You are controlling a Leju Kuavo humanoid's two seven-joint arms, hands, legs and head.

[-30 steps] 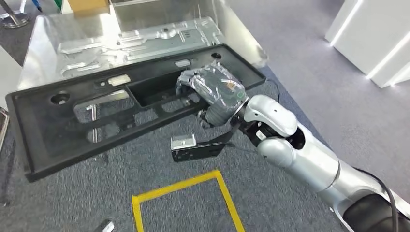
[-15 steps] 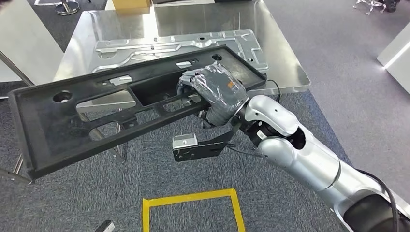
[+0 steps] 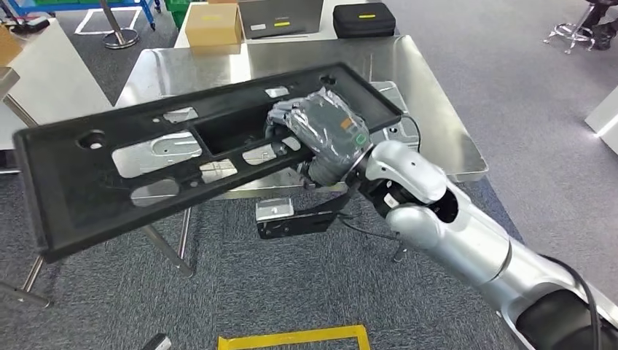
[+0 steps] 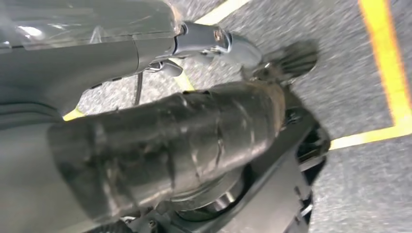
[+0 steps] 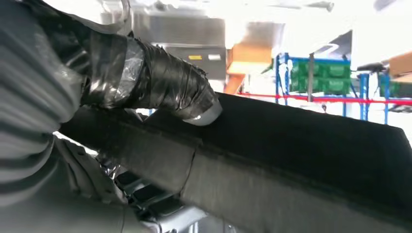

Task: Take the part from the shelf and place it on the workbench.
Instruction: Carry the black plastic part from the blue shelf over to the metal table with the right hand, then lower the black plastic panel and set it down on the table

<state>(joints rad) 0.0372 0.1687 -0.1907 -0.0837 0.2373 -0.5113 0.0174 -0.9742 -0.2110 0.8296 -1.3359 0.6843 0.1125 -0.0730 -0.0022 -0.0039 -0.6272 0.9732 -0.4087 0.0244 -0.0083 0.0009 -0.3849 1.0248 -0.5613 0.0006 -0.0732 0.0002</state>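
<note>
The part is a long black plastic panel (image 3: 80,189) with several cut-outs. My right hand (image 3: 324,133), wrapped in dark tape, grips its inner bar near the right end and holds it in the air, tilted, left end lower. The panel hangs over the near edge of the steel workbench (image 3: 437,124). In the right wrist view my taped thumb (image 5: 167,90) presses on the top of the black panel (image 5: 301,145). My left hand (image 4: 194,126) hangs over the carpet with fingers (image 4: 284,60) apart and nothing in it.
A silver stamped metal sheet (image 3: 157,153) lies on the workbench under the panel. A cardboard box (image 3: 213,25), a grey case (image 3: 280,16) and a black case (image 3: 364,18) stand at the far edge. Yellow floor tape (image 3: 291,339) marks the carpet near me.
The whole view has shifted: the workbench now lies nearer and lower in the picture, and the held panel reaches further over it. My right hand's grip is unchanged.
</note>
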